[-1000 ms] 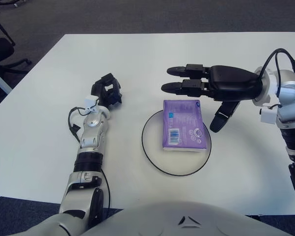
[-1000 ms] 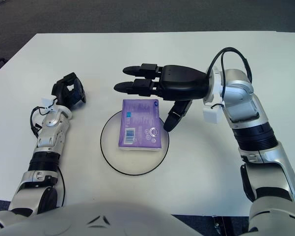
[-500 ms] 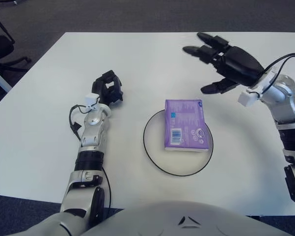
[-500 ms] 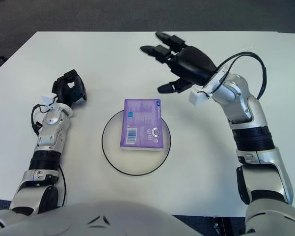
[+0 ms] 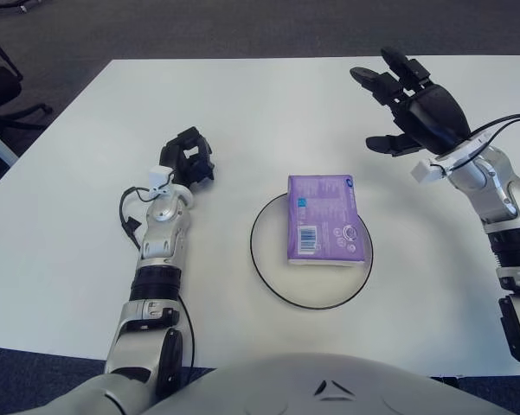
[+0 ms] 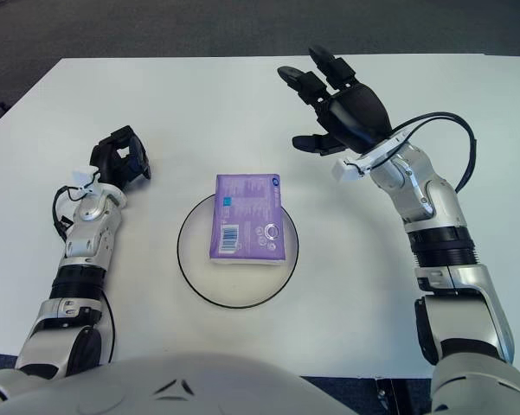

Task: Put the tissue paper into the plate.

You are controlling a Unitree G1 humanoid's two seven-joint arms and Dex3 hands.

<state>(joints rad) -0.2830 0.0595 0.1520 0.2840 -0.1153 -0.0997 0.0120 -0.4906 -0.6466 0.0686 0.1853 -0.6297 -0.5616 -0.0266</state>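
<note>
A purple tissue pack (image 5: 322,220) lies flat inside the white plate with a black rim (image 5: 268,278) at the table's middle. My right hand (image 5: 413,104) is raised above the table, behind and to the right of the plate, fingers spread and empty. My left hand (image 5: 190,160) rests on the table to the left of the plate, fingers curled, holding nothing.
The white table (image 5: 86,259) runs wide around the plate. Its far edge borders dark carpet. An office chair (image 5: 2,86) stands off the far left corner.
My right hand has lifted off from over the tissue pack and swung back and to the right, fingers staying spread. The pack stays in the plate. The left hand has not moved.
</note>
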